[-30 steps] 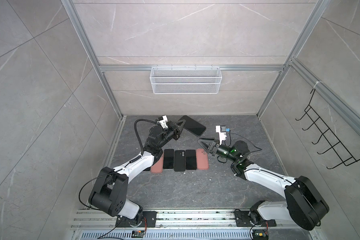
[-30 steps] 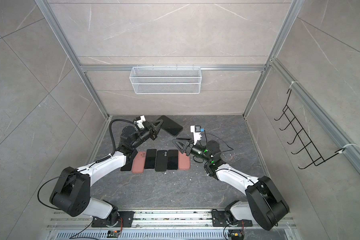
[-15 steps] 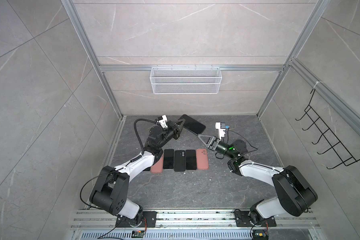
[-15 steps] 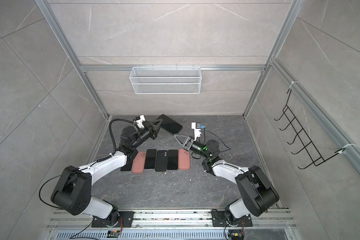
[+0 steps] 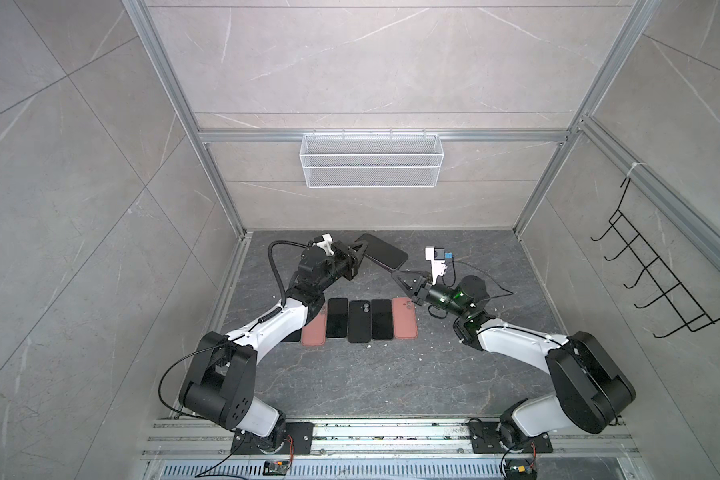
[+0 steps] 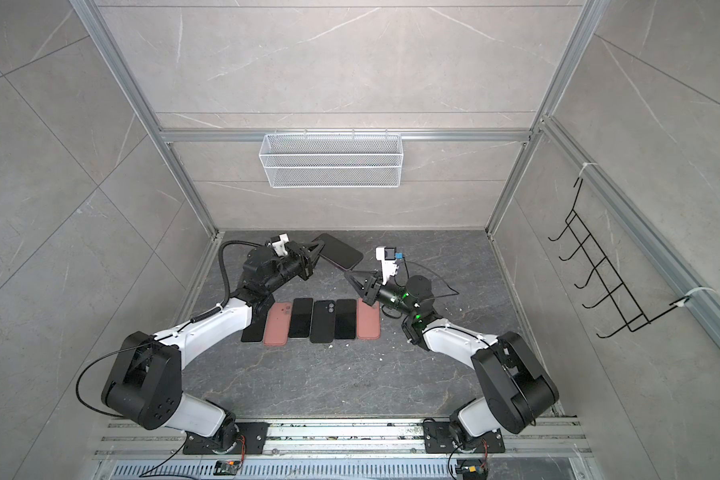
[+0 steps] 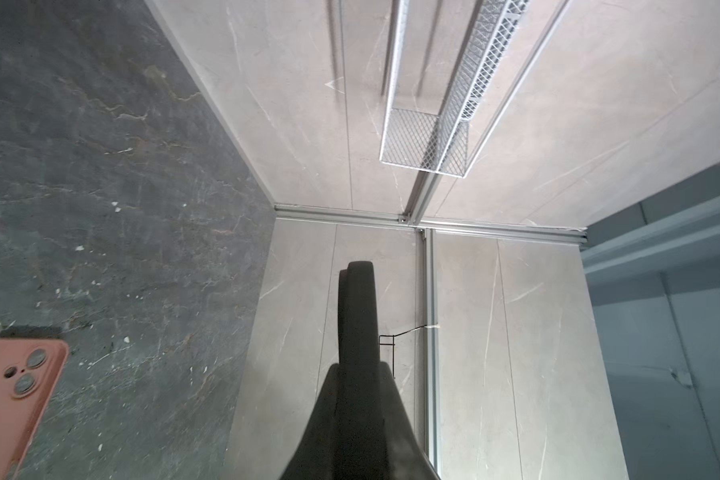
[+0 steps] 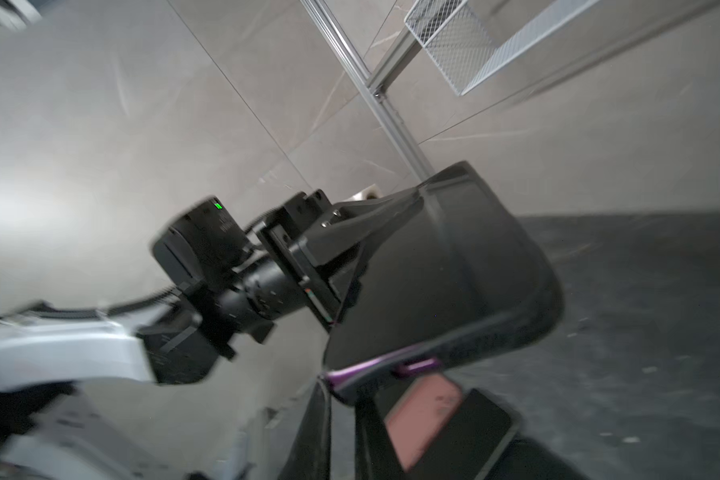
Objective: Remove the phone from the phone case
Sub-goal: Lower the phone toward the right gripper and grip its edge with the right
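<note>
A dark phone case (image 5: 381, 250) with the phone in it hangs tilted above the floor at the back centre in both top views (image 6: 338, 250). My left gripper (image 5: 360, 249) is shut on its left end; in the left wrist view the case (image 7: 356, 307) shows edge-on between the fingers. In the right wrist view the phone's purple edge (image 8: 375, 365) lies bare along one side of the case (image 8: 441, 286). My right gripper (image 8: 344, 388) has its two fingers closed on the purple corner; in a top view its tip (image 5: 395, 273) touches the case's near right corner.
On the floor in front lies a row of phones and cases: a pink case (image 5: 405, 318) at the right, three black ones (image 5: 359, 322) in the middle, another pink one (image 5: 313, 332) at the left. A wire basket (image 5: 371, 166) hangs on the back wall, a hook rack (image 5: 657, 282) on the right wall.
My right gripper has shifted slightly to the held phone's corner and closed from open. The left gripper has kept the case still.
</note>
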Tool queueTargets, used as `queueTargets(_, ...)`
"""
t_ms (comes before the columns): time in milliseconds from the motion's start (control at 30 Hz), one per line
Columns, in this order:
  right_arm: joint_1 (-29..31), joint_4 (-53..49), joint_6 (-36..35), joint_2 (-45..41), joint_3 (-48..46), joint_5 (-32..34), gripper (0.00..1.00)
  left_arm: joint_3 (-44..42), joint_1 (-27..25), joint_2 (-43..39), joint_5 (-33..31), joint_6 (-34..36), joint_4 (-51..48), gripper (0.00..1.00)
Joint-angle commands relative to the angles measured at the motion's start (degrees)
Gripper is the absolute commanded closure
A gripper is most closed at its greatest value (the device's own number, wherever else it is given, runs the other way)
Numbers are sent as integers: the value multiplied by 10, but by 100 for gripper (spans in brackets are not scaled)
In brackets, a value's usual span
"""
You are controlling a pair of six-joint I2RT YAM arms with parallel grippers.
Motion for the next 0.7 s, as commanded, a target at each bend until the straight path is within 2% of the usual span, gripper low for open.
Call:
queueTargets(0, 33, -176, -254, 0, 30, 99, 100, 64, -28, -16, 45, -22, 6, 100)
queueTargets(67, 16, -153, -255, 6, 30, 131, 100, 61, -28, -20, 47, -18, 7, 100)
queueTargets(133, -23, -126, -217, 10, 35, 103, 100, 57, -25, -23, 54, -14, 11, 100)
queueTargets(233, -45, -99, -188, -11, 17, 55, 99, 43, 2, -32, 66, -6, 21, 100)
queueTargets(267, -48, -97, -184, -26, 3, 29, 89, 36, 14, -36, 74, -7, 27, 100)
queueTargets(333, -47, -104, -172, -61, -34, 27, 62, 36, 38, -37, 106, -1, 39, 100)
queueTargets(400, -51, -115, -166, -103, -69, 41, 52, 48, 59, -29, 153, 12, 63, 100)
queueTargets(467, -59, -208, -200, -165, -72, 67, 47, 106, 91, -15, 265, 76, 33, 100)
queueTargets(533, -59, -330, -259, -215, -37, 59, 44, 186, 102, 3, 409, 217, -84, 100)
queueTargets(567, -59, -401, -299, -227, -5, 27, 44, 229, 102, 2, 467, 356, -237, 100)
queueTargets(600, -59, -457, -334, -231, 22, -12, 44, 270, 102, -7, 473, 517, -421, 100)
queueTargets(633, -59, -508, -371, -228, 46, -49, 44, 315, 101, -11, 446, 692, -599, 100)
queueTargets(667, -59, -560, -404, -220, 73, -80, 45, 352, 101, -6, 426, 806, -714, 100)
